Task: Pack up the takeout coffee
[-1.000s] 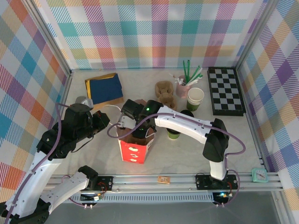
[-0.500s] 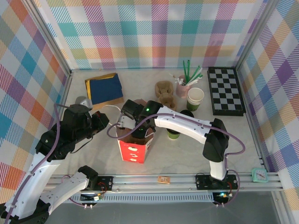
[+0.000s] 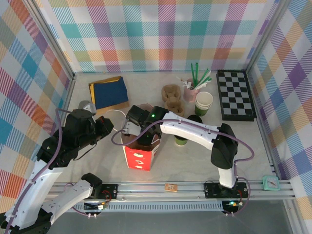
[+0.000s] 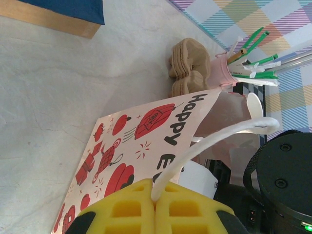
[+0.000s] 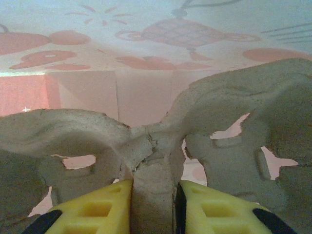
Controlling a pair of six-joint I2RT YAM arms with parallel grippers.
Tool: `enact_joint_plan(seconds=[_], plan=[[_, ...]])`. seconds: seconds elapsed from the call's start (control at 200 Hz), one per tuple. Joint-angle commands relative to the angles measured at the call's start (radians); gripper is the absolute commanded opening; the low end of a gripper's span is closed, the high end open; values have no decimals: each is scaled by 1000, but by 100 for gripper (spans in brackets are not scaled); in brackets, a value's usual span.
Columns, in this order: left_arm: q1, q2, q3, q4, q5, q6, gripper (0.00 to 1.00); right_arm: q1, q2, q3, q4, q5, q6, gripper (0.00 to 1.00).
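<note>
The takeout coffee point(image 3: 181, 141) shows as a green cup body just below my right forearm, which hides its middle. My left gripper point(image 4: 156, 192) is shut on the white handle point(image 4: 219, 139) of the red-and-white paper bag point(image 3: 140, 155) and holds it up; it sits left of the bag in the top view point(image 3: 108, 126). My right gripper point(image 5: 153, 195) reaches down into the bag's mouth point(image 3: 142, 138) and is shut on the centre rib of a grey pulp cup carrier point(image 5: 146, 141). Pink bag walls surround the carrier.
The coffee's round black lid point(image 3: 195, 118) shows just behind the right arm. A lidless green-and-cream cup point(image 3: 204, 103), a pink cup of straws point(image 3: 191, 90) and stacked pulp carriers point(image 3: 171, 97) stand behind. A checkerboard point(image 3: 236, 94) lies back right and a blue folder point(image 3: 108, 92) back left.
The right wrist and the bag have hardly moved. The left gripper has kept its hold on the handle.
</note>
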Motion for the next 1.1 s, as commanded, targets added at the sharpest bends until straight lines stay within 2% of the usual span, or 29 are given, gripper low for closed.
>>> enact_joint_plan(seconds=[0.0, 0.395, 0.61, 1.091], plan=[[11, -13, 5, -17, -12, 1, 5, 4, 15, -4, 4, -10, 8, 30], [11, -13, 7, -16, -14, -1, 6, 4, 9, 3, -5, -2, 11, 40], [11, -13, 4, -14, -14, -2, 6, 4, 12, 22, -25, 1, 16, 63], [11, -10, -2, -10, -15, -4, 6, 6, -5, 73, -61, -4, 17, 67]])
